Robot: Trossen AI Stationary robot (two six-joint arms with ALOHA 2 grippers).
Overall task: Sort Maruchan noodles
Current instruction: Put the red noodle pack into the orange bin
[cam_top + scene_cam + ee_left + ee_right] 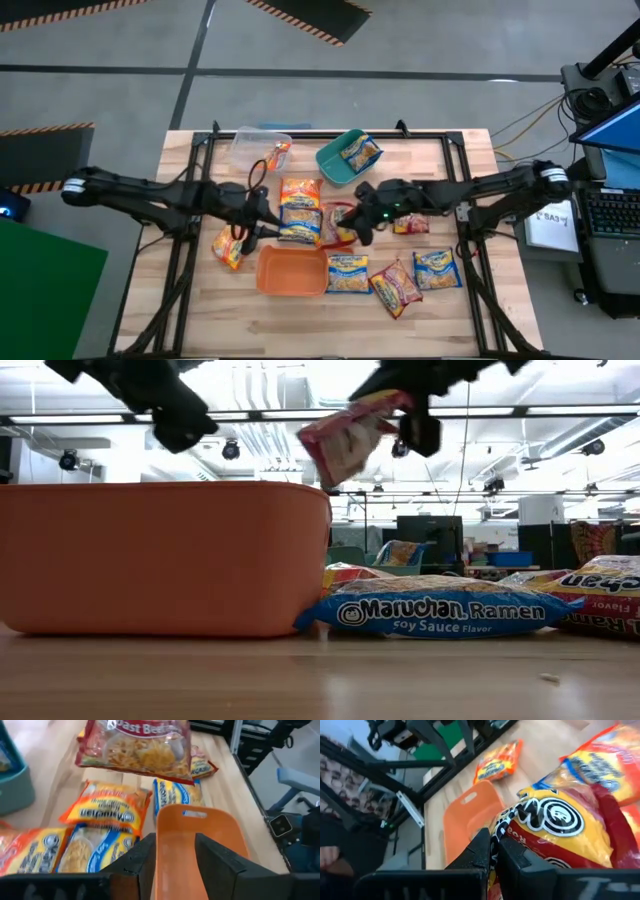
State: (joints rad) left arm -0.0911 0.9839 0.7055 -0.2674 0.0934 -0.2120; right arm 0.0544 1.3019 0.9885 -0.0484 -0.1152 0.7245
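My right gripper (360,220) is shut on a dark red Maruchan noodle packet (350,435), which hangs above the table's middle. My left gripper (262,215) stands open and touches nothing, just left of the packets in the middle; past its fingers (145,865) shows the orange tub (195,840). Several more packets lie flat on the table: orange ones (300,190) (228,248), blue ones (347,273) (437,268) and two red ones (395,287). One packet (360,152) lies in the teal tub (330,165), another (278,155) in the clear tub (250,145). My right gripper pinches the dark red packet's end edge (502,837) between its two fingers. The fingers come from the table's right side, slanting a little downward. The packet is lifted clear of the table and hangs tilted in front of the fingers (345,440).
The orange tub (292,270) stands near the table's front, with a blue soy sauce packet (440,610) lying against its right side. Black frame rails run along the table's left (185,240) and right (470,240). Bare wood lies along the near edge.
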